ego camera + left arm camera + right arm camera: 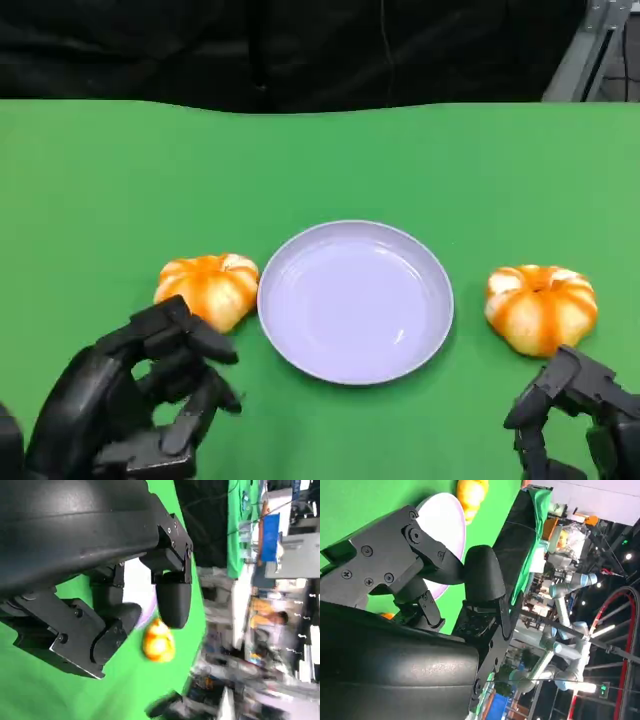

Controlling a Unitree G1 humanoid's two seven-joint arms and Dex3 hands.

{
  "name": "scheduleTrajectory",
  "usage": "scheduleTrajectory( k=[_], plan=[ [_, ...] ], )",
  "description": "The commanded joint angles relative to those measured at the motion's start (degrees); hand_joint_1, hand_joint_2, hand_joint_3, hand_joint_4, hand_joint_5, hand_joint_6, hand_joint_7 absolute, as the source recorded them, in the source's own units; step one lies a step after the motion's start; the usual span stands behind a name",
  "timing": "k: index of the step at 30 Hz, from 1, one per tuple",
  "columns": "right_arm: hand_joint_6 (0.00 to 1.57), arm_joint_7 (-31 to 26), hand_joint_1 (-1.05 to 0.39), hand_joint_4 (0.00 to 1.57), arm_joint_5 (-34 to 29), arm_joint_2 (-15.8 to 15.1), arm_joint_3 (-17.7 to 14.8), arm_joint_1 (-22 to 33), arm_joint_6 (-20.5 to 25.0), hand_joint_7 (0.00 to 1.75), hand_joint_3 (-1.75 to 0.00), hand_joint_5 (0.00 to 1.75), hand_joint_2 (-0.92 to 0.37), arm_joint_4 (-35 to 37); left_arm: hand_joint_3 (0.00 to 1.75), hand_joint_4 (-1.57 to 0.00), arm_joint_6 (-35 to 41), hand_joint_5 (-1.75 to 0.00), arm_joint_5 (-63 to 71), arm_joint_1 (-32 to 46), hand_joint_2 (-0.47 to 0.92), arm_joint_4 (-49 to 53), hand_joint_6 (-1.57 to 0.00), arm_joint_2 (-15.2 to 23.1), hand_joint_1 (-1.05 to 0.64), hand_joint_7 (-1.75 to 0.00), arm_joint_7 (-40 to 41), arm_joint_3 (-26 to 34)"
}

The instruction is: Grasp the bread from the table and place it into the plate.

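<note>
2 orange-and-white bread rolls lie on the green table point(100, 180), one point(208, 288) just left of the empty lavender plate point(355, 301) at frame center and the other point(541, 307) at the right. The left hand point(140, 400), lower left, hangs near the left roll with fingers spread, holding nothing. The right hand point(575, 415), lower right, sits just below the right roll, empty with fingers apart.

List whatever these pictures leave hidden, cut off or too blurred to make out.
- Right hand: cut off by the head view's lower edge.
- Orange-and-white pumpkin-shaped bread on the left: its near edge is hidden behind the left hand in the head view.
- Round pale lilac plate: partly covered by the black fingers in the right wrist view.
- Room beyond the green table: blurred in the left wrist view.
</note>
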Motion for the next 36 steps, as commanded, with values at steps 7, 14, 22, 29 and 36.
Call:
scheduleTrajectory(
  k=[7, 14, 22, 29, 36],
  plan=[
    [0.75, -0.30, -0.11, 0.82, 0.48, -0.17, -0.31, -0.02, 0.77, 1.51, -1.17, 1.75, -0.54, -0.77, 0.11, -0.25, -14.87, -0.71, 33.76, -7.77, 0.92, 1.26, -0.52, 11.25, -0.58, -0.29, 8.23, -0.52],
    [0.75, -0.22, -0.11, 0.82, 0.67, -0.17, -0.19, -0.09, 1.04, 1.51, -1.15, 1.75, -0.55, -0.80, 0.03, -0.31, -15.80, -0.39, 53.91, -16.30, 0.91, 6.99, -0.63, 16.56, -0.82, -0.04, 13.80, -4.07],
    [0.75, 0.00, -0.11, 0.82, 0.89, -0.19, 0.05, 0.03, 1.16, 1.52, -1.16, 1.75, -0.54, -1.03, 0.00, -0.24, -10.10, -0.21, 62.56, -24.64, 0.89, 15.08, -0.55, 18.22, -0.93, 0.00, 10.75, -9.91],
    [0.74, 0.04, -0.10, 0.82, 0.51, -0.26, 0.32, 0.04, 1.14, 1.52, -1.16, 1.75, -0.54, -1.33, 0.00, -0.21, -7.92, -0.11, 63.82, -31.51, 0.84, 26.85, -0.49, 17.65, -0.94, 0.00, 11.49, -14.88],
    [0.74, -0.07, -0.10, 0.82, 0.30, 0.25, 0.80, 1.82, 3.50, 1.53, -1.16, 1.75, -0.54, -4.12, 0.00, -0.24, -9.42, -0.07, 63.09, -34.86, 0.85, 39.66, -0.49, 15.44, -0.98, 0.00, 16.11, -19.28]
  ],
)
